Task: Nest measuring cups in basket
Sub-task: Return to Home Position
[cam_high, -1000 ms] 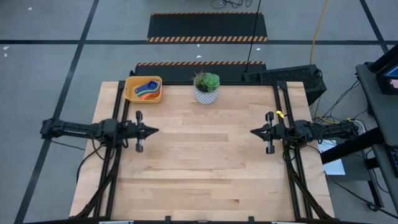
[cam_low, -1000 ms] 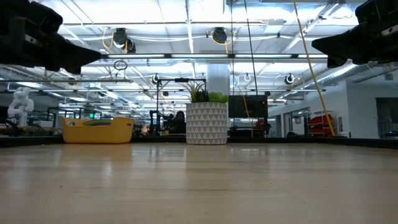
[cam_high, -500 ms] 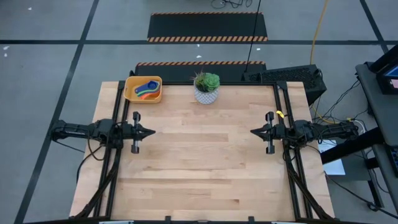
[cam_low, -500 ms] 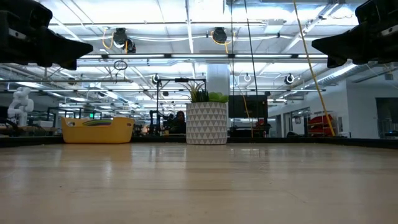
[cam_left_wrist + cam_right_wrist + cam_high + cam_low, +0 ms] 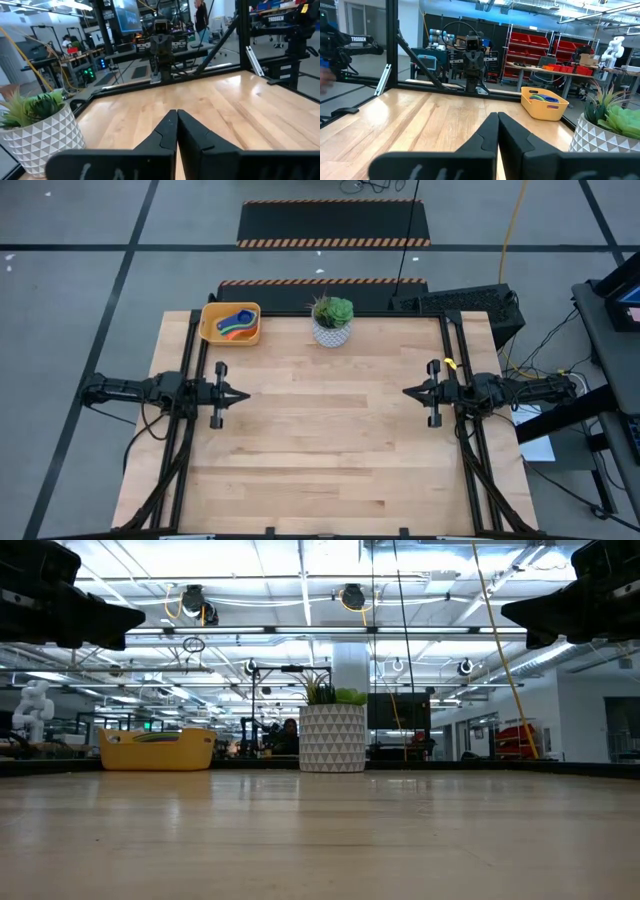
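— Where are the cups (image 5: 238, 326)?
— In the basket (image 5: 207, 326), all in one pile. A blue one lies on top, with orange, green and a bit of red showing under it.
— And the basket?
— In the high view it sits left of centre in the upper part of the frame, on the table's (image 5: 320, 450) far left corner. The plant pot (image 5: 332, 332) stands near it to the right, not touching.
— The left gripper (image 5: 244, 392)?
— Left of frame centre, above the table's left edge, pointing right. Its fingers are pressed together on nothing.
— The right gripper (image 5: 407, 392)?
— Opposite, right of centre, above the right edge, pointing left. Fingers also closed and empty.
— Is either near the basket?
— No, both are well apart from it, and bare wood lies between them.
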{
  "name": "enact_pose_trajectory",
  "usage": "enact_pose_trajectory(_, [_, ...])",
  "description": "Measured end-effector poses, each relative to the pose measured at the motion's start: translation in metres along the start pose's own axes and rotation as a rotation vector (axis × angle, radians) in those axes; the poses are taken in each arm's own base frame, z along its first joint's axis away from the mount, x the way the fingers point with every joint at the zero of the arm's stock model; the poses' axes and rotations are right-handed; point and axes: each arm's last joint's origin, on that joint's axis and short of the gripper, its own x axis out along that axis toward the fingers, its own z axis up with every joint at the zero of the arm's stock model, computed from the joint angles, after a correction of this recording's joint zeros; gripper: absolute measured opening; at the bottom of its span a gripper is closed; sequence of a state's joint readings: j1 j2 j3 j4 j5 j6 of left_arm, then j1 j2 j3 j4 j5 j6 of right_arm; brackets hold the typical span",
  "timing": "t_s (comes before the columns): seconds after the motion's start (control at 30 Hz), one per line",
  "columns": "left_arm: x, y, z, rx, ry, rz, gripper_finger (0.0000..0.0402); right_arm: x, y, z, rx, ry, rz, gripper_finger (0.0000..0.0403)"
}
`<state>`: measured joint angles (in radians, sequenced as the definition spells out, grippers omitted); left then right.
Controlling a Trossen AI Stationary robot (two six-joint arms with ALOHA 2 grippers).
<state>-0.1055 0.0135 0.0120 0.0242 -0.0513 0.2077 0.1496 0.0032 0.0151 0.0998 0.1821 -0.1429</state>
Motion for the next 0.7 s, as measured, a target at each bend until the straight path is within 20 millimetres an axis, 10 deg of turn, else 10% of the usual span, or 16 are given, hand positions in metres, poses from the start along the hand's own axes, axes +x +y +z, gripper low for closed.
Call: enact_pose_trajectory(0.7, [0.0001,0.0001,0.0002,-0.003,-0.004,0.002,0.0031,0.0,0.0,0.0,0.0,0.0,0.0,0.0])
